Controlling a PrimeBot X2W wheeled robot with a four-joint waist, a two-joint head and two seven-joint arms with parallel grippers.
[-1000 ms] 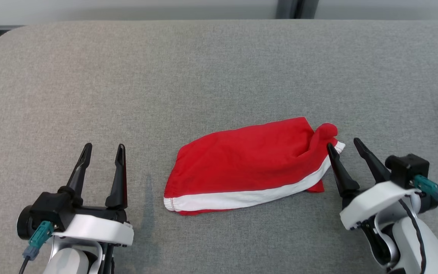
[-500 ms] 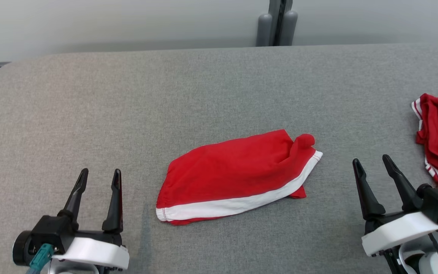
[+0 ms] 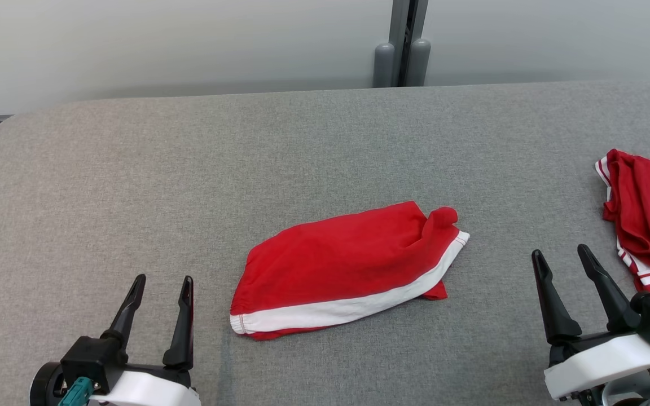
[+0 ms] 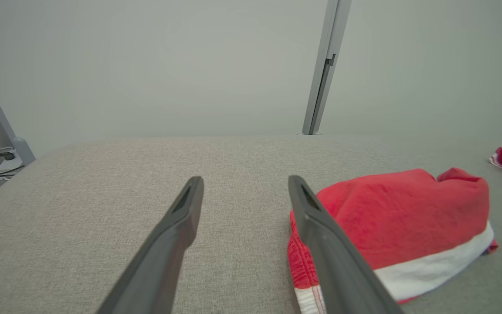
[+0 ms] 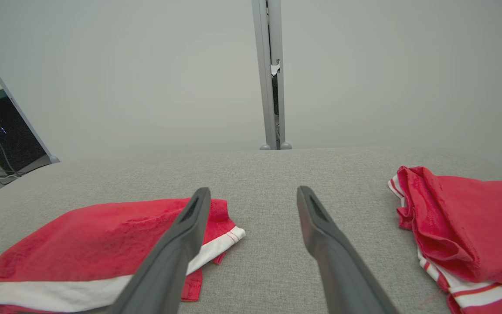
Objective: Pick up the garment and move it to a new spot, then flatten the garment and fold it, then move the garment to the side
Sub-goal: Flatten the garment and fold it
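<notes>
The garment (image 3: 347,265) is a pair of red shorts with a white side stripe, lying folded at the middle of the grey table (image 3: 189,169). Its right end bunches up into a small lump. My left gripper (image 3: 164,279) stands open to the garment's left, with nothing between its fingers. In the left wrist view the garment (image 4: 399,222) lies just right of the open left gripper (image 4: 245,179). My right gripper (image 3: 561,252) is open and apart from the garment's right end. In the right wrist view the garment (image 5: 89,240) lies behind the left finger of the right gripper (image 5: 253,189).
A second red garment (image 3: 646,214) with white stripes lies crumpled at the table's right edge, close to my right gripper; it also shows in the right wrist view (image 5: 469,231). A grey post (image 3: 401,51) and a pale wall stand behind the table.
The head camera has tilted up, bringing the wall and more of the second garment into view. My right gripper has drawn back to the right, off the garment's end. The garment lies as before.
</notes>
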